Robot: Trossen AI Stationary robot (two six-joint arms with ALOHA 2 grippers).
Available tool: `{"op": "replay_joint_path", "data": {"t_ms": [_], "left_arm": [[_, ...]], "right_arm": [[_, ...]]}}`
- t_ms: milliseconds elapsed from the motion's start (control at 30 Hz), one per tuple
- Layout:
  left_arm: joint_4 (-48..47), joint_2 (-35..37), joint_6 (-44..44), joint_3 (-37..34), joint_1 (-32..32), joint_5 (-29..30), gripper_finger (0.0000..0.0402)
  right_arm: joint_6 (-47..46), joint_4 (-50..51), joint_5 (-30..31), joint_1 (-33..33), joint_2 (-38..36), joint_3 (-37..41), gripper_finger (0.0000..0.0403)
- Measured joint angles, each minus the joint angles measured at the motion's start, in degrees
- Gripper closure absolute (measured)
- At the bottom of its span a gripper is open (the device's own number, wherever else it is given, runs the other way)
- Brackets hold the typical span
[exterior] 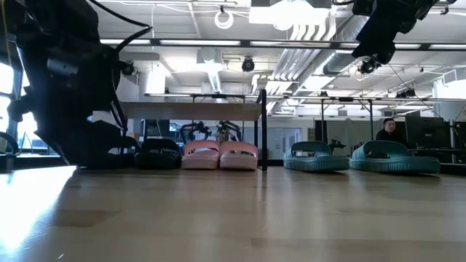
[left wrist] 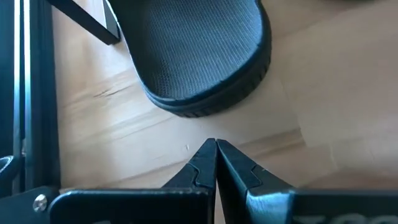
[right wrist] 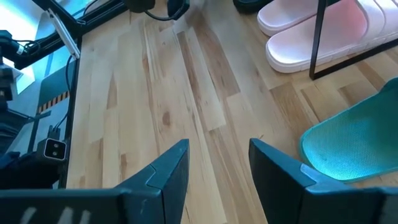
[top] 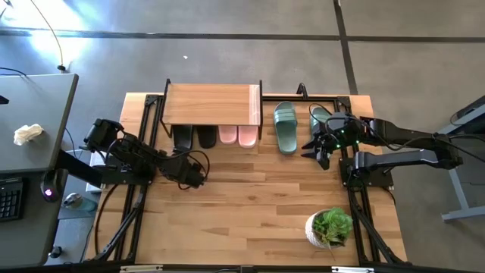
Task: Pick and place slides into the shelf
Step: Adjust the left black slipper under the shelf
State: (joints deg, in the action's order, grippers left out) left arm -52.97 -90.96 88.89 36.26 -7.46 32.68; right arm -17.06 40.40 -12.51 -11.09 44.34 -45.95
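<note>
A: What does the low rack with the light wooden plank top and thin black metal frame (top: 212, 104) hold?

B: Four slides, side by side under the plank, heels poking out from under its front edge — the pair of black open-toe slides (top: 195, 136) at the end nearer the left arm, then the pair of pale pink slides with wide ribbed straps (top: 238, 135) beside them. In the low view, the pink straps (exterior: 219, 152) stand as rounded arches just inside the rack's black post.

A: And the green ones?

B: The two sage green slides sit outside the rack, on the wooden tabletop (top: 250, 205) past the end nearer the right arm. One green slide (top: 285, 126) lies just beside the rack; the other green slide (top: 320, 117) is farther from it and partly hidden under the arm.

A: The grippers?

B: The right gripper (top: 324, 150) hangs in the air over that far green slide, its fingers (right wrist: 163, 169) spread well apart, with nothing between them. The left gripper (left wrist: 216, 163) sits low in front of the rack, just short of a black slide's heel (left wrist: 202, 56) — fingers pressed together, holding nothing.
</note>
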Motion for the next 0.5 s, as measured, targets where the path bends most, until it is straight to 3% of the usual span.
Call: {"op": "replay_joint_path", "data": {"t_ms": [267,500], "left_arm": [[1.1,0.0,1.4,-1.6,1.7,2.7,0.0401],[5.0,0.0,-5.6,-1.6,6.4,2.8,0.0401]], "right_arm": [[0.0,-1.2,0.0,0.0,0.0,0.0,0.0247],[0.0,-1.2,-0.2,0.0,0.0,0.0,0.0247]]}}
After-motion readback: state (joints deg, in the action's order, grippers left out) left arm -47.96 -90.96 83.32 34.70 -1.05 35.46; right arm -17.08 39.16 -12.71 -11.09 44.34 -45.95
